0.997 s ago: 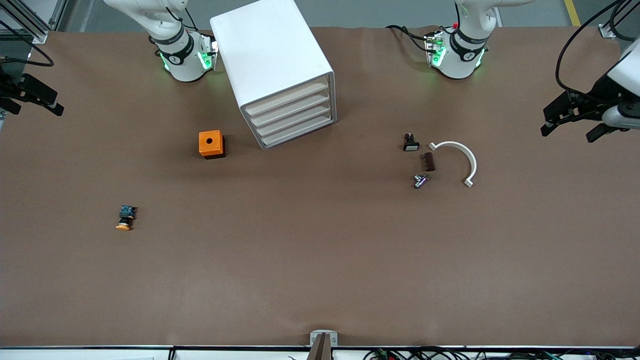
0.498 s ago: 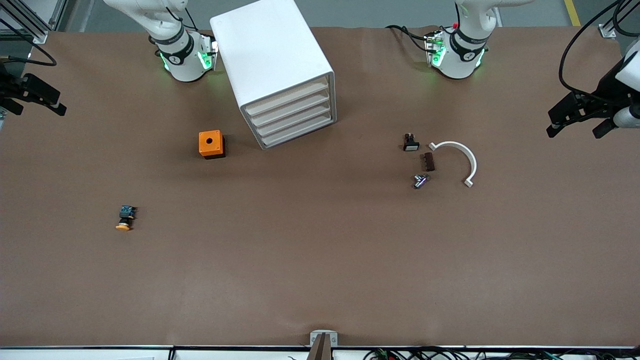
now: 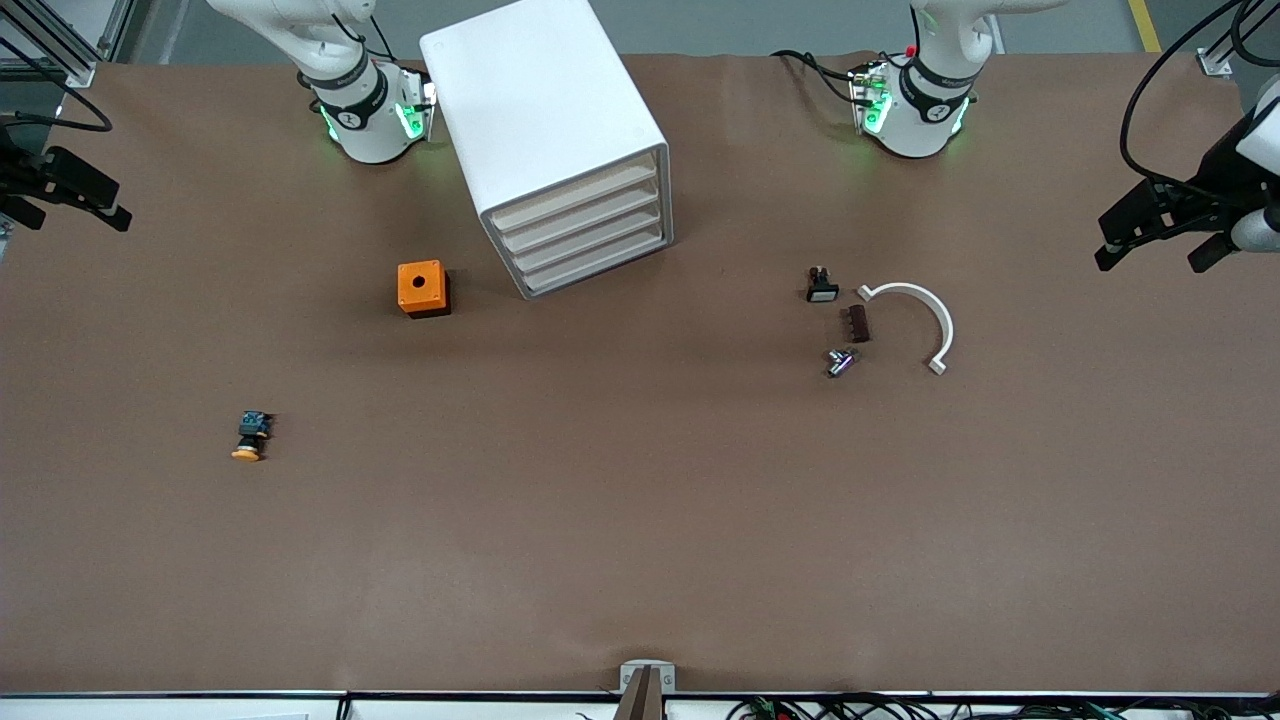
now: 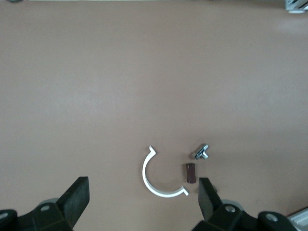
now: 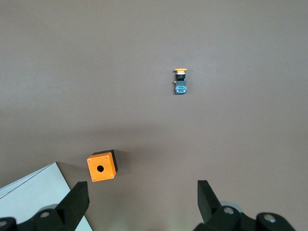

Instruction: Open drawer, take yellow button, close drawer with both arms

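The white cabinet [image 3: 545, 120] stands near the robots' bases, its four drawers all shut; the drawer [image 3: 575, 195] is the uppermost one. The button [image 3: 250, 437] lies on the bare table toward the right arm's end, nearer the front camera than the orange box [image 3: 421, 288]; the right wrist view also shows the button [image 5: 180, 81]. My right gripper [image 3: 75, 222] hangs open and empty over its end of the table. In the right wrist view the right gripper [image 5: 143, 188] shows wide apart. My left gripper [image 3: 1150, 264] is open and empty over its own end, as the left gripper [image 4: 143, 187] shows.
Toward the left arm's end lie a small black switch [image 3: 822, 287], a brown block [image 3: 856, 323], a metal piece [image 3: 840, 362] and a white C-shaped clamp [image 3: 915, 320]. The clamp [image 4: 154, 180] lies under the left gripper. A cabinet corner [image 5: 33, 197] shows beside the orange box [image 5: 101, 166].
The left gripper has drifted slightly toward its end of the table and toward the bases. The right gripper has barely shifted. Nothing on the table has moved.
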Controlling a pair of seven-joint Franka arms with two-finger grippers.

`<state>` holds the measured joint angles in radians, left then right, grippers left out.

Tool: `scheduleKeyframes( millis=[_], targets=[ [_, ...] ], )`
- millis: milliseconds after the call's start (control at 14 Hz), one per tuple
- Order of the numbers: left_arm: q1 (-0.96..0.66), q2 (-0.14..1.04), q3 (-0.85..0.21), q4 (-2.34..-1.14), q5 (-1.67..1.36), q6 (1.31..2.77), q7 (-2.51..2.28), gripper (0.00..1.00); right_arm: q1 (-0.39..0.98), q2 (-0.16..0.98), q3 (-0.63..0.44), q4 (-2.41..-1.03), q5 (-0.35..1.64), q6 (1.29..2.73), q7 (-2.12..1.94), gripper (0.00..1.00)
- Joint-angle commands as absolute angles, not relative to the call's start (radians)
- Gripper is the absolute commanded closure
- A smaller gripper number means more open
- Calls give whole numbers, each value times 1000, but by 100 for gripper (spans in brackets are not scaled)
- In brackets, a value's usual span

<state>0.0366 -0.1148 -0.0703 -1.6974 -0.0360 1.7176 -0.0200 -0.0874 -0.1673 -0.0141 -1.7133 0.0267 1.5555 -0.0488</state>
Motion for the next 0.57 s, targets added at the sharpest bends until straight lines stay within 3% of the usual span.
scheduleKeyframes(
  millis=[0,498],
  targets=[
    [41,-100,-75,-1664,-28,1678,-44,0,-95,-190,-12,-1730,35,1552,-60,0],
    [43,-100,-77,-1667,-29,1677,-74,0,-97,-190,-15,-1730,35,1554,-101,0]
  ],
)
